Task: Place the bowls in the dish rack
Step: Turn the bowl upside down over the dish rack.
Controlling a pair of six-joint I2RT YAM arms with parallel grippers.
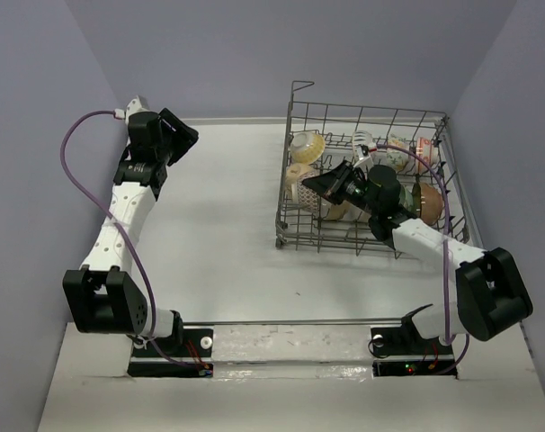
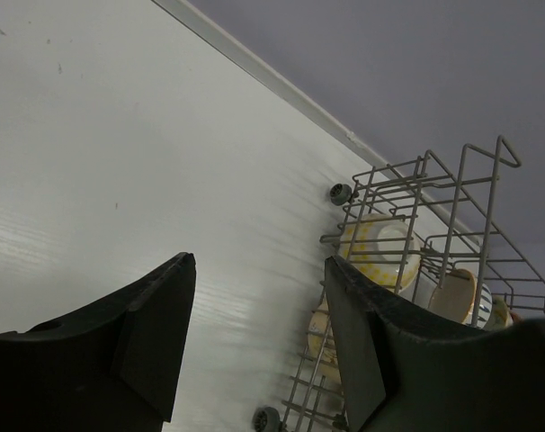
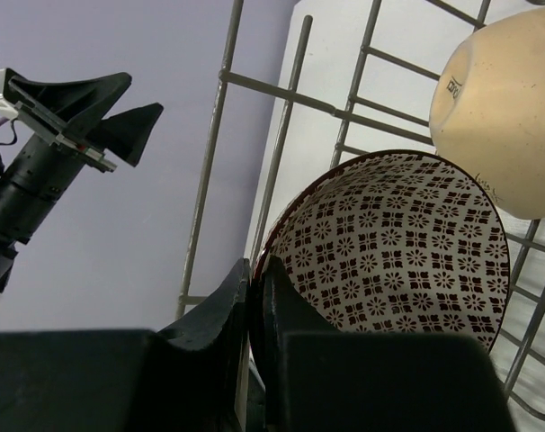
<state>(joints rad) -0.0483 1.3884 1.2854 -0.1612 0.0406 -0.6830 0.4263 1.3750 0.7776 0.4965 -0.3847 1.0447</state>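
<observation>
- Bowls (image 1: pixel 301 174): several stand on edge inside the rack (image 1: pixel 340 241), crowded between the tines.
- Patterned bowl (image 3: pixel 398 243): white inside with a dark red repeat motif. It is tilted on edge, mouth toward the right wrist camera. In the top view it sits at the rack's 9 o'clock side.
- Tan bowl (image 3: pixel 502 103): underside showing, at 1 o'clock of the patterned bowl in the right wrist view. It is just beside it; contact cannot be told.
- Yellow bowl (image 2: pixel 380 250): cream with yellow stripes, on edge behind the rack wires. In the top view it is at the rack's 11 o'clock corner.
- Brown bowl (image 1: pixel 432 205): at the rack's 3 o'clock side, partly hidden by the right arm.
- Rack: grey wire with tall sides, on the table (image 1: pixel 227 207) at 1 o'clock in the top view. Small wheels (image 2: pixel 342 193) show at its lower corners.
- Right gripper (image 3: pixel 254 270): reaches inside the rack. Its fingers are pinched together on the patterned bowl's rim, one inside and one outside.
- Left gripper (image 2: pixel 259 270): jaws spread wide, holding nothing. It is at 10 o'clock of the table in the top view, well apart from the rack and facing it.
</observation>
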